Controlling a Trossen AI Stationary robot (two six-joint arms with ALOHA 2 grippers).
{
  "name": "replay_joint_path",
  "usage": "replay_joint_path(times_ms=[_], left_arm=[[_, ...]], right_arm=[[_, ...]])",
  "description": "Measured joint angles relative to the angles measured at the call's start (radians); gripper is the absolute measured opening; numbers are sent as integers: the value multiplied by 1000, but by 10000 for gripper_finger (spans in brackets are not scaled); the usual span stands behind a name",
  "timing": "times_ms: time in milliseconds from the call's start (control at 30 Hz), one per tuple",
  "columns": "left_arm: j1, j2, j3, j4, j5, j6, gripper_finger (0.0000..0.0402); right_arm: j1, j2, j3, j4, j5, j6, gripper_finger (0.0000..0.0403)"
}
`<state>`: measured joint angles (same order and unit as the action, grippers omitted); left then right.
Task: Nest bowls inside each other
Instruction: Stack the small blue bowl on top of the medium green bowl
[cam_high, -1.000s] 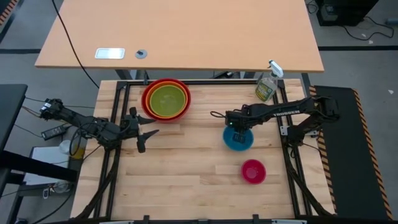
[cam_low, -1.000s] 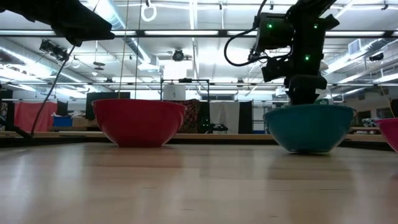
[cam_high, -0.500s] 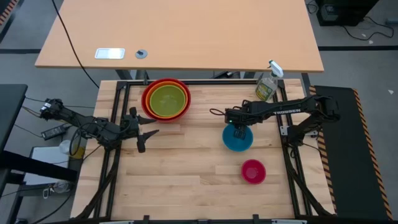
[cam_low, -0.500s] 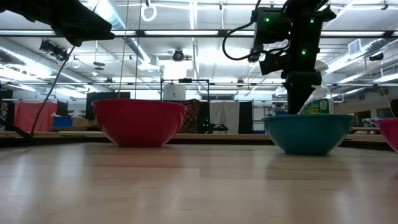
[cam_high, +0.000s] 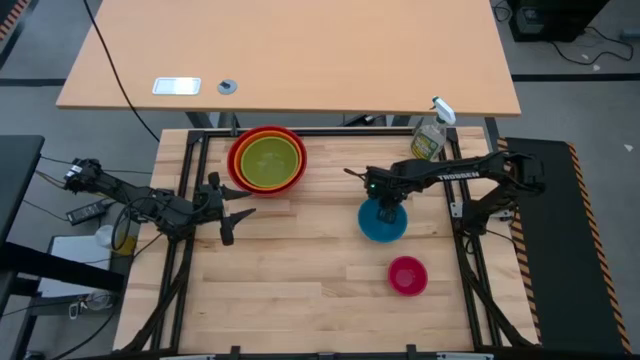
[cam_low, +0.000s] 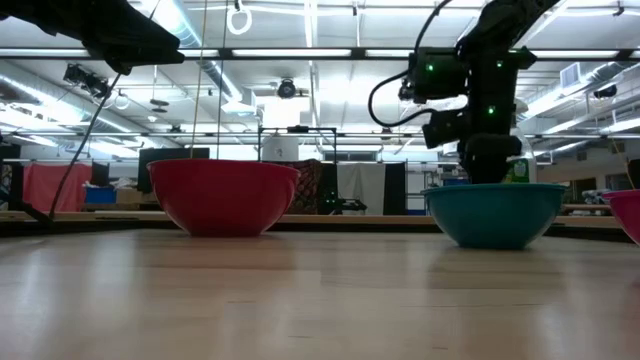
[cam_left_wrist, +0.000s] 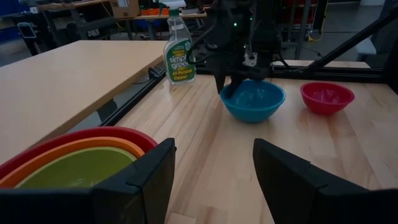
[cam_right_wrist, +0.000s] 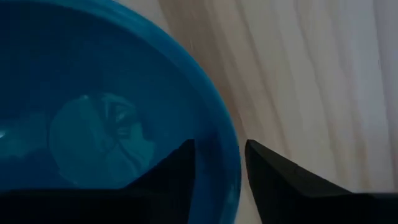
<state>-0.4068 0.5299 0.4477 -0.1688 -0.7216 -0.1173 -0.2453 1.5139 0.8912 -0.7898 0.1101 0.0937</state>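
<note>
The blue bowl (cam_high: 383, 228) sits on its base on the table, right of centre. My right gripper (cam_right_wrist: 219, 144) points down at its far rim (cam_right_wrist: 235, 163). It is open, with one finger inside the bowl and one outside, and a gap shows on each side. The pink bowl (cam_high: 407, 275) stands nearer the front. The green bowl (cam_high: 268, 160) lies inside the orange one, which lies inside the red one (cam_low: 222, 195), at the far left. My left gripper (cam_high: 240, 215) hovers open near the left edge, holding nothing.
A clear spray bottle (cam_high: 428, 140) of greenish liquid stands at the table's far right corner, just beyond the blue bowl. A bare strip of tabletop (cam_high: 300, 290) runs along the front. A second, lighter table (cam_high: 290, 60) stands behind the far edge.
The blue bowl's rim stood higher a second ago; it now sits lower and level on the table. My right gripper rose a little over the bowl. It then came down again at the far rim, shifted slightly toward the table's far edge.
</note>
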Motion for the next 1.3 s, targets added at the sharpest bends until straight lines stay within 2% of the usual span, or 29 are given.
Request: replay_joint_path(times_ms=[200, 367, 533, 767, 933, 1067, 1300], left_arm=[[0, 0, 0, 0, 0, 0, 220], [0, 0, 0, 0, 0, 0, 220], [0, 0, 0, 2, 0, 0, 220], [16, 0, 0, 48, 0, 30, 220], [36, 0, 0, 46, 0, 33, 220], [46, 0, 0, 45, 0, 34, 220], [46, 0, 0, 46, 0, 50, 220]], right_arm=[[4, 0, 0, 13, 0, 16, 83], [4, -6, 10, 61, -47, 85, 30], [10, 0, 65, 163, -72, 108, 25], [11, 2, 178, 387, -66, 35, 27], [16, 51, 303, 429, -66, -27, 26], [16, 136, 427, 489, -56, -76, 26], [-18, 390, 699, 587, -51, -150, 26]])
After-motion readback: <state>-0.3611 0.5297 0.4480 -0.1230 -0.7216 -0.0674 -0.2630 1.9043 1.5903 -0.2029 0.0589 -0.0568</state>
